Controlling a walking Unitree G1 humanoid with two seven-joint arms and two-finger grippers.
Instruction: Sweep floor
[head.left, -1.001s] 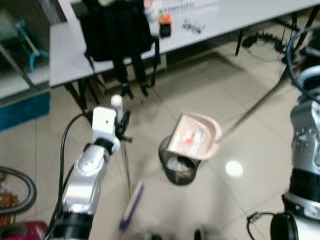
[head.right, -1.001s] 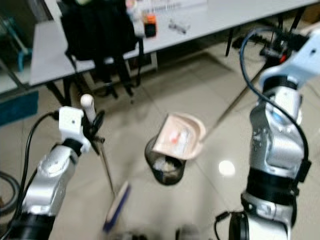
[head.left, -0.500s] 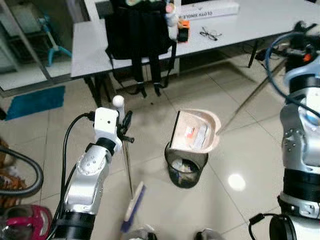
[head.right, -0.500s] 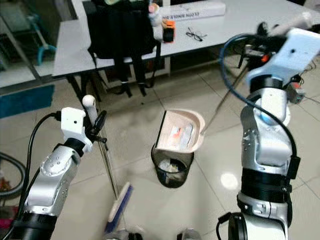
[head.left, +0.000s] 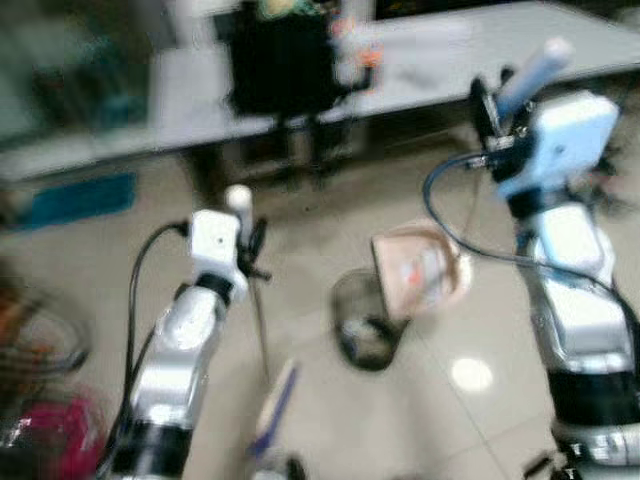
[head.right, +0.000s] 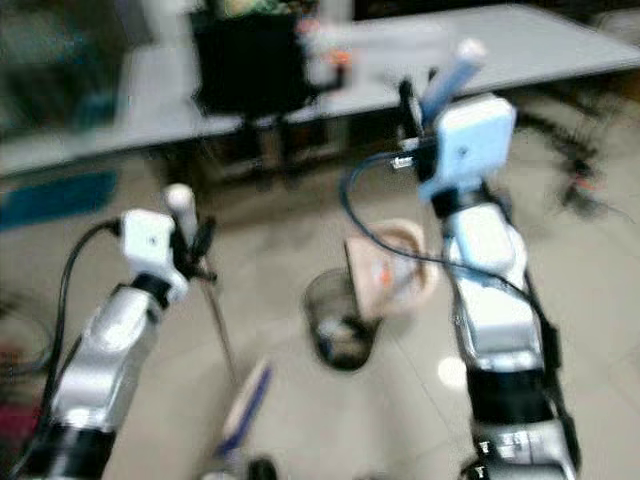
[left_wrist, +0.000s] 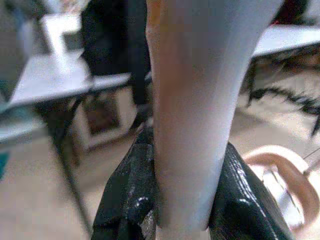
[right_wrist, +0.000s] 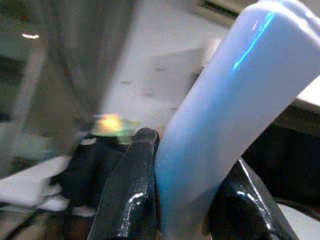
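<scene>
My left gripper (head.left: 252, 254) is shut on the thin broom handle (left_wrist: 192, 100), which runs down to the blue broom head (head.left: 275, 405) on the tile floor. My right gripper (head.left: 489, 108) is shut on the pale blue grip (right_wrist: 235, 115) of the dustpan's long handle, raised in front of me. The beige dustpan (head.left: 420, 272) hangs tilted steeply over the black mesh waste bin (head.left: 362, 330), with scraps of paper on its face. Black fingers (right_wrist: 131, 190) press each side of the grip. The picture is blurred.
A long grey table (head.left: 430, 65) runs across the back with a black backpack (head.left: 285, 60) hanging at its edge. A blue mat (head.left: 80, 195) lies at the left. A red vacuum cleaner (head.left: 40, 435) with its hose stands at my lower left.
My right arm has swung in toward the middle and up, bringing the dustpan handle nearly upright and the pan steeper over the bin. The camera moved. The left arm keeps its hold.
</scene>
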